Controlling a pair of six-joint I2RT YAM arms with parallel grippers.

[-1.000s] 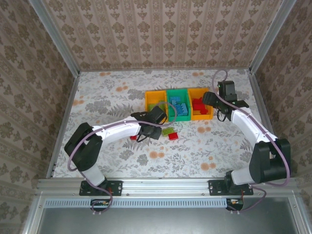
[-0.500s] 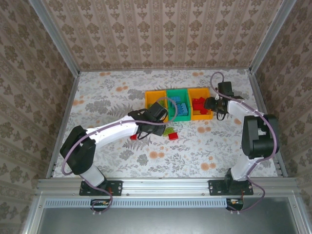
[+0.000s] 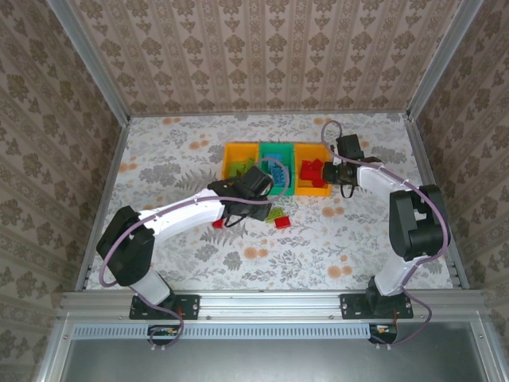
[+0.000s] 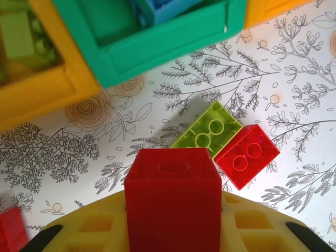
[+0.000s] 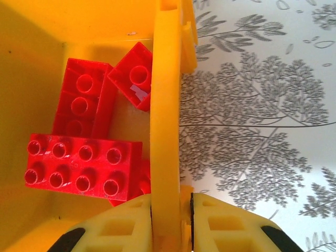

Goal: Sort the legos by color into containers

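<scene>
The left gripper (image 3: 255, 181) hovers over the counter (image 3: 175, 159) just in front of the row of three joined bins, closed on a red brick (image 4: 173, 181) that stands upright between its yellow fingers (image 4: 100, 231). On the counter just beyond that brick lie a light green brick (image 4: 207, 131) and a smaller red brick (image 4: 247, 156), touching along one side. Another red brick (image 4: 10, 231) lies apart, at the near left.

The green middle bin (image 4: 157, 47) holds blue bricks (image 4: 165, 5). The left orange bin (image 4: 47, 92) beside it holds light green bricks (image 4: 18, 34).

The right gripper (image 5: 170, 202) is clamped narrowly on the outer side wall of the right orange bin (image 5: 165, 105), one finger inside the bin and one outside over the counter. Inside that bin lie red bricks: a long eight-stud brick (image 5: 84, 165) nearest the gripper, a second long one (image 5: 84, 102) beyond it, and a small one (image 5: 137, 76) against the gripped wall.
</scene>
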